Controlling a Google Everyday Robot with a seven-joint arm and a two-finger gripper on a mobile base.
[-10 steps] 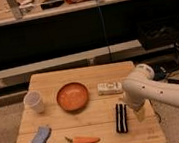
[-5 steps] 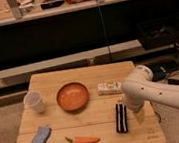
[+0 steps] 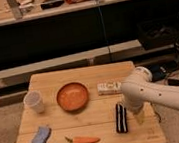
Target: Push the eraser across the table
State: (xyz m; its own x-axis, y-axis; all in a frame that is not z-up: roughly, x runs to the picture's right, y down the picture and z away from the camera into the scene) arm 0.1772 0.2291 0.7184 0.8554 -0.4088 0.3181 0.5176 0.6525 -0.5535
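Observation:
The eraser is a small black block with two pale stripes, lying lengthwise near the front right of the wooden table. My white arm comes in from the right and bends down over the table's right side. The gripper hangs just right of the eraser, close beside it. I cannot tell whether it touches the eraser.
An orange bowl sits mid-table, a white cup at the left, a blue-grey sponge at the front left, a carrot at the front, and a white bottle lying behind the eraser. Dark shelving stands behind the table.

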